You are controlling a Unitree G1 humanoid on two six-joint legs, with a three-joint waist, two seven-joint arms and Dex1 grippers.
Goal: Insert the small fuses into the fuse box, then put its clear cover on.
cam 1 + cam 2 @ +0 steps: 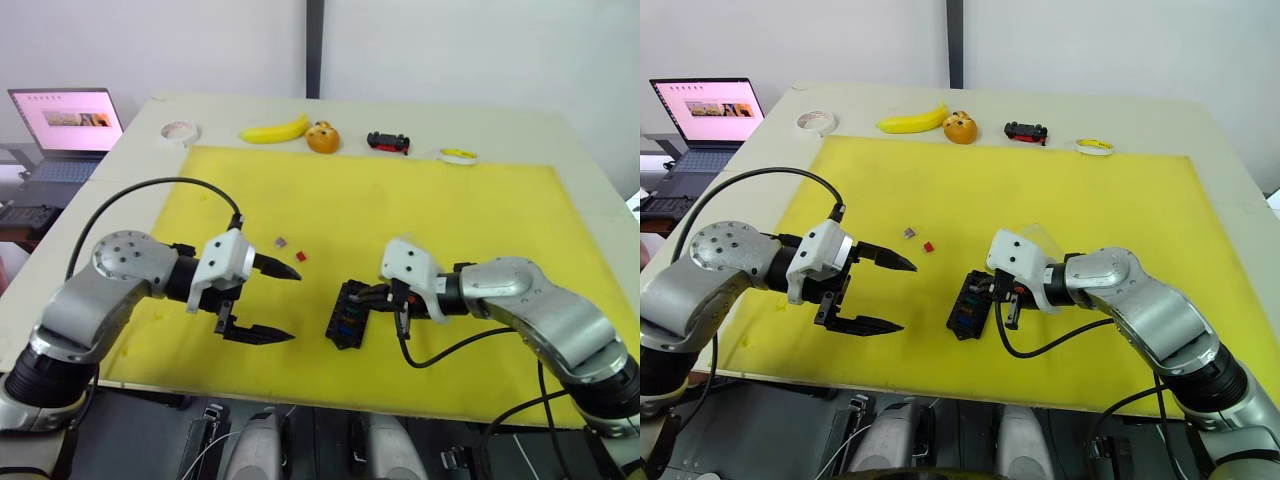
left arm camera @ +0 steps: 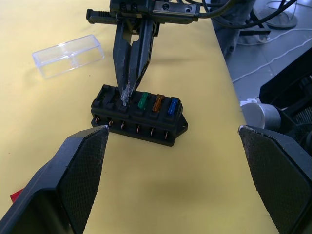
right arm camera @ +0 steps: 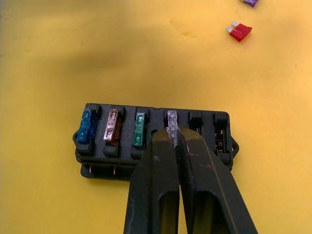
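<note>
Yellow mat (image 1: 450, 220) covers a pale table (image 1: 560, 135), white wall behind, open laptop (image 1: 65, 125) off the table's left side. Fuse box (image 1: 349, 313) sits on the mat near the front edge, centre, between the two arms. Right gripper (image 3: 173, 139) is over the box, black fingers pressed together on a clear greyish fuse (image 3: 172, 122), which stands in the fourth slot of the row, its top still proud of the box. Blue fuse (image 3: 87, 126), amber fuse (image 3: 112, 127) and green fuse (image 3: 140, 129) sit seated side by side in the first three slots; the two slots past the grey one look empty. Left gripper (image 1: 268, 302) hovers just left of the box, fingers spread wide, holding nothing, not touching the box. Two loose fuses lie on the mat beyond the left gripper: a red fuse (image 1: 300, 256) and a purple-grey fuse (image 1: 281, 241), close together, apart from the box. Clear cover (image 2: 68, 55) lies on the mat beyond the right gripper, well apart from the box. Along the far table edge: tape roll (image 1: 180, 131), banana (image 1: 275, 130), orange figure (image 1: 322, 138), black-and-red toy car (image 1: 388, 142), small yellow-and-white disc (image 1: 457, 155).
</note>
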